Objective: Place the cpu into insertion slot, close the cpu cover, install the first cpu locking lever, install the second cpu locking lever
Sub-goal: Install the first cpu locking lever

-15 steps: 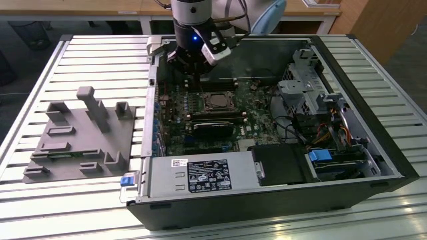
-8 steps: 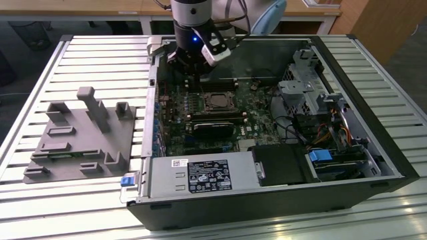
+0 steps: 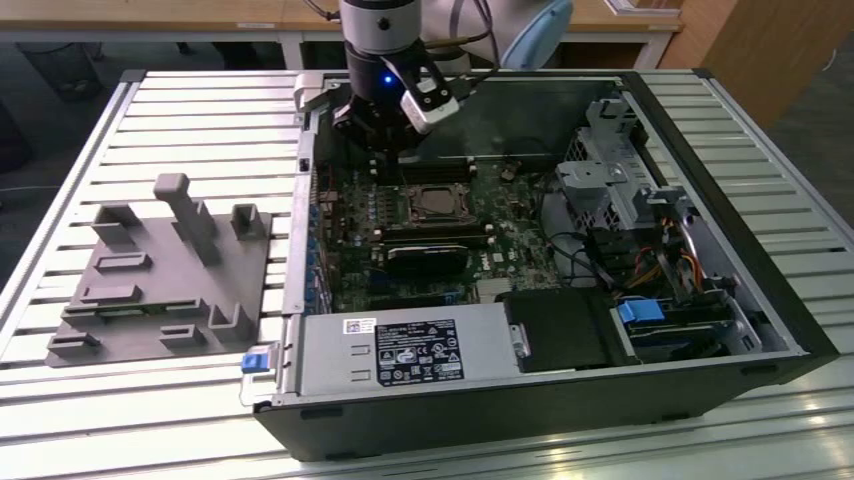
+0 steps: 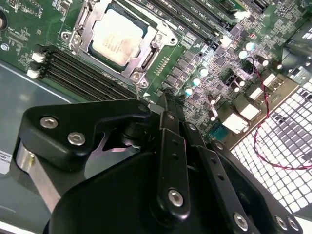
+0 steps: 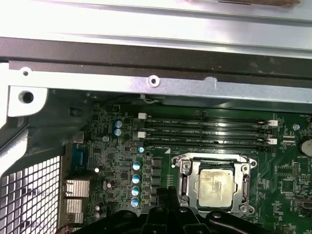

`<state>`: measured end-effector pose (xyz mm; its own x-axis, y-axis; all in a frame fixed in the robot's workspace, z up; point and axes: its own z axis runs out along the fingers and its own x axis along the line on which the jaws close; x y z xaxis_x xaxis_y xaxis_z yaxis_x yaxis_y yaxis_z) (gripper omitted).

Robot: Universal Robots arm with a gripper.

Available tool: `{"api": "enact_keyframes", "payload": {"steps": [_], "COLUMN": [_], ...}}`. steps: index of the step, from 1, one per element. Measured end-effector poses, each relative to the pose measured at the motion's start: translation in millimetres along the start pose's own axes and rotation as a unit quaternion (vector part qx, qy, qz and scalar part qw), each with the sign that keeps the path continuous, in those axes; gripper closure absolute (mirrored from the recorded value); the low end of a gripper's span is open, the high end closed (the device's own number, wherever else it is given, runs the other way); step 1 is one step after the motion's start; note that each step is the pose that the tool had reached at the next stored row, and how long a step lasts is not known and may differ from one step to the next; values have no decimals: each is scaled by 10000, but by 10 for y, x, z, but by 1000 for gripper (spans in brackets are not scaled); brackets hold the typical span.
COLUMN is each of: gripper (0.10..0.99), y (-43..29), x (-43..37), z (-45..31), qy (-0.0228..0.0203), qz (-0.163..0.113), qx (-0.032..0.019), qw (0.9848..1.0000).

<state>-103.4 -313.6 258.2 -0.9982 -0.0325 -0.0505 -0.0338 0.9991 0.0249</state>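
1. Cpu (image 4: 117, 36): flat square with a dull silvery face, faintly smudged. Seated in insertion slot (image 5: 247, 181), a square socket with a silvery metal rim.
2. Cpu cover (image 5: 214, 159): thin bright metal frame, lying flat around the chip, whose face shows through the window. Locking levers: cannot tell how they stand.
3. Motherboard (image 3: 400, 270): green and densely studded. Row of blue-topped capacitors (image 5: 136, 178) beside the socket; long black memory slots (image 5: 204, 132) in parallel on another side.
4. Computer case (image 3: 747, 330): black sheet-metal box, lid off, lying on a ribbed metal table (image 3: 200, 110). Holds the board and a grey power supply (image 3: 400, 352) at 8 o'clock. Socket at about 10 o'clock from the case middle in the exterior view.
5. Grey plastic fixture (image 3: 160, 270) with upright posts, on the table at 9 o'clock from the case.
6. Arm upright over the case's 11 o'clock corner, wrist pointing down.
7. Gripper (image 5: 168, 194): matte black linkages with bright screw heads. Clenched, nothing between the fingers. Poised over the board at about 11 o'clock from the chip, apart from it.
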Motion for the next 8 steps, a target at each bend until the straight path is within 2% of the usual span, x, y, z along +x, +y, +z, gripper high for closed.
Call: {"api": "enact_keyframes", "payload": {"steps": [4, 8], "gripper": [980, 980], "y": [12, 67], "x": [18, 32], "z": [17, 33], "qy": [1, 0], "qz": [0, 0], "qx": [1, 0], "qw": [10000, 10000]}}
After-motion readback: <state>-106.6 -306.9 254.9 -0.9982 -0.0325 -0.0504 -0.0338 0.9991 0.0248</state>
